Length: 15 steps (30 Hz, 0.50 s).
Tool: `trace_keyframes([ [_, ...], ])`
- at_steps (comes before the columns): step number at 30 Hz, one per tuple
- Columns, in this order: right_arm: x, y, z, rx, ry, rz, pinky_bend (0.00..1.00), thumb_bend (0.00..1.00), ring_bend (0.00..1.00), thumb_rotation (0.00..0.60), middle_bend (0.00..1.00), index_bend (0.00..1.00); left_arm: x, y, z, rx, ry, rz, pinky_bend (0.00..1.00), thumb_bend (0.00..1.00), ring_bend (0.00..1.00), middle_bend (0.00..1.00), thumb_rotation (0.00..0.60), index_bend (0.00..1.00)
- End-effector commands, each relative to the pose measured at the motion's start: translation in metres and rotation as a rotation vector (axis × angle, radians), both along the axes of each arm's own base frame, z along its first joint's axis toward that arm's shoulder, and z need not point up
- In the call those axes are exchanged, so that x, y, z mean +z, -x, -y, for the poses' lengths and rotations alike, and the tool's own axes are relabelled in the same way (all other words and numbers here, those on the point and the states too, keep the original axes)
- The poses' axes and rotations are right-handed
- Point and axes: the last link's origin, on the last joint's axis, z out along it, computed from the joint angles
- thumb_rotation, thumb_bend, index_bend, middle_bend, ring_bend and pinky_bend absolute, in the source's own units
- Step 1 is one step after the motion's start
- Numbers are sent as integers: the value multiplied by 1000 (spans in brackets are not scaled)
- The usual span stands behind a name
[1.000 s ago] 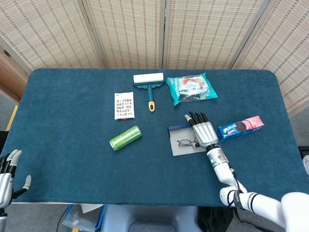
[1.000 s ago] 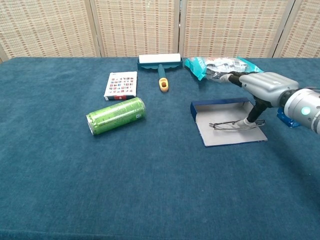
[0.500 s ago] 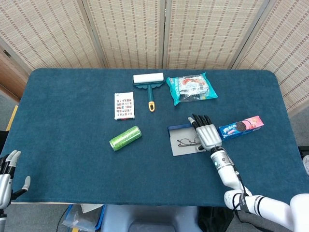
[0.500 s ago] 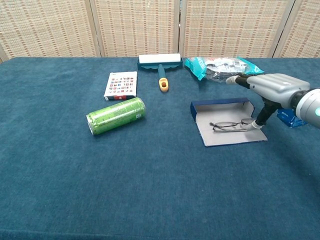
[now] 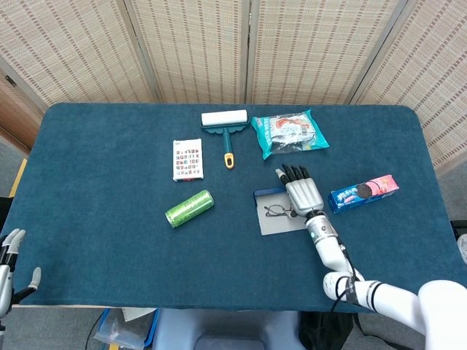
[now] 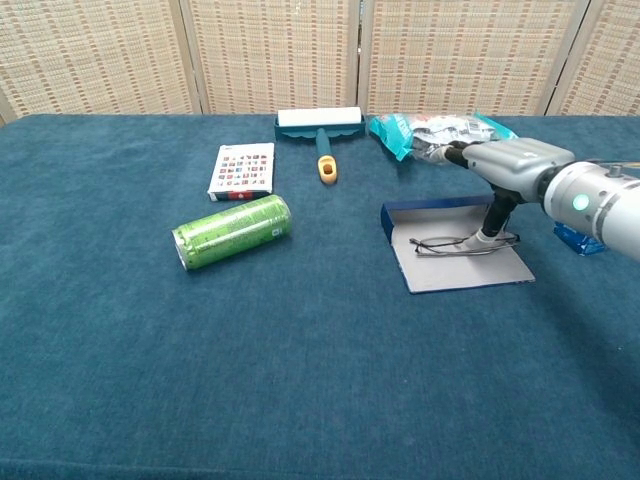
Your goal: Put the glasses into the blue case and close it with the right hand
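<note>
Case (image 6: 455, 262): lay open and flat on the table (image 5: 109, 160), just right of centre – its grey inside faced up, and its blue wall stood along the 12 o'clock edge.
Glasses (image 6: 452, 244): rested inside the case on the grey lining, in its 12 o'clock half, temples folded as far as the chest view showed.
Right hand (image 5: 302, 192): hung palm down over the 3 o'clock end of the case, fingers stretched towards 12 o'clock and close together; one fingertip (image 6: 486, 238) pointed down and touched the 3 o'clock end of the glasses (pressing on them rather than gripping). Nothing was held in it.
Left hand (image 5: 9, 257): sat at the table's 8 o'clock corner, off the cloth, fingers straight and slightly apart, thumb out to the side – empty, seen in the head view only.
Can (image 6: 232, 232): green, on its side at 9 o'clock from the case, well apart from it.
Card pack (image 6: 242, 169): flat at 12 o'clock from the can, near it.
Lint roller (image 6: 320, 129): at 11 o'clock from the case, white roll at the far end, yellow-tipped handle pointing to 6 o'clock.
Snack bag (image 5: 290, 133): teal, at 12 o'clock from the case, just beside the roller's 3 o'clock side.
Biscuit box (image 5: 363, 192): blue and pink, at 3 o'clock from the right hand, near it but apart.
</note>
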Motion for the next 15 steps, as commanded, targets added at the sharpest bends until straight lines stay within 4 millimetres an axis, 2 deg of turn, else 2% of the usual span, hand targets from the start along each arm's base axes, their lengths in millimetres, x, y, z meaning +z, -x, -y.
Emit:
trace_keyframes([
  [1, -3, -5, 6, -2, 0, -2, 0, 35, 0, 600, 0, 0, 1, 0, 0, 1, -2, -2, 0, 411, 0, 0, 600, 0],
  [15, -12, -16, 29, 2, 1, -17, 0, 35, 0, 600, 0, 0, 1, 2, 0, 16, -6, -2, 0, 411, 0, 0, 600, 0],
])
